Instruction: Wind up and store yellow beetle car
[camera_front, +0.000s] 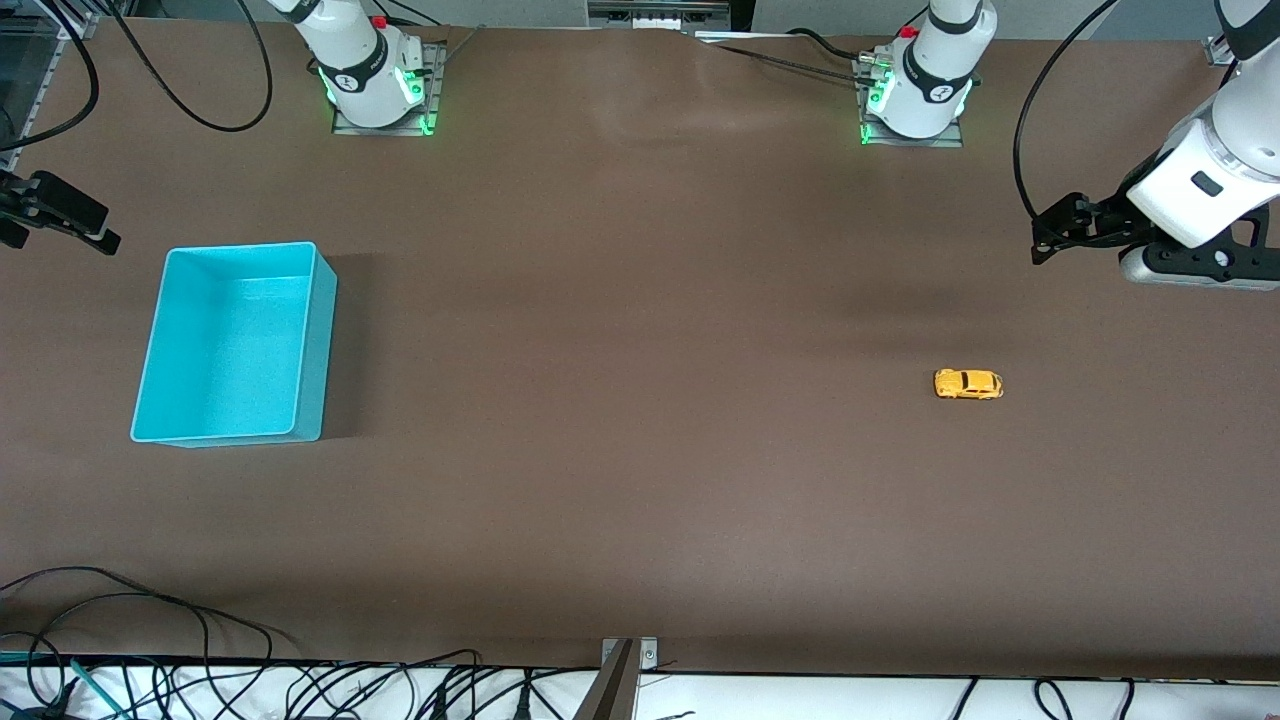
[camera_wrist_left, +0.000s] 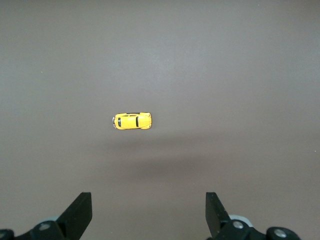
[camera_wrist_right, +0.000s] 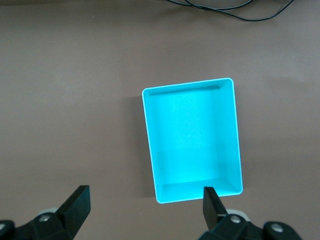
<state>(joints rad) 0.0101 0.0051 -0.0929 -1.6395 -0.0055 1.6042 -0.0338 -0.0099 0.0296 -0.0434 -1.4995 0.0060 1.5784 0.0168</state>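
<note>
The front camera looks down on the whole tabletop (camera_front: 640, 400) from high up. Each wrist camera looks straight down: the left shares the yellow beetle car (camera_front: 968, 384) (camera_wrist_left: 132, 120) with it, the right the turquoise bin (camera_front: 310, 350) (camera_wrist_right: 235, 140).

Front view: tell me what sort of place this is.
Most likely a robotics lab bench. Two arm bases bolted along the brown table, loose cables at its edges, and a staged setup: just a yellow beetle car and an empty turquoise bin.

Tiny yellow beetle car (camera_front: 968, 384) sits on its wheels on the table.
</note>
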